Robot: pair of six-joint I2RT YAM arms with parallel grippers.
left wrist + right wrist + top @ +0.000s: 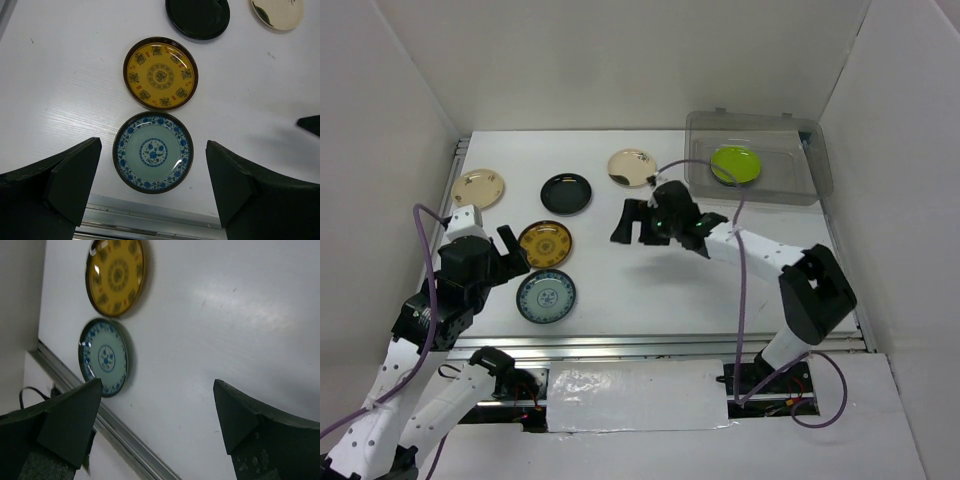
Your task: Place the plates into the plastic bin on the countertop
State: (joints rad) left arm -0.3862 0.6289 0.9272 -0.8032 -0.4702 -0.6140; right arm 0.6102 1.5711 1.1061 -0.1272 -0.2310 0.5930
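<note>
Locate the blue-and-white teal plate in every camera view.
Top external: teal plate, lower left of the picture.
Left wrist: teal plate, lower centre.
Right wrist: teal plate, left of centre.
Shared landmark: the mustard plate, just beside it in all three views.

White arms (pixel 761 255), black jaws, purple cables (pixel 742 300)

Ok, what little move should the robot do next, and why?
Probably lower the right gripper beside the teal plate. Its jaws stand open, with that plate showing near them in the wrist view, and only the lime green plate lies in the plastic bin.
</note>
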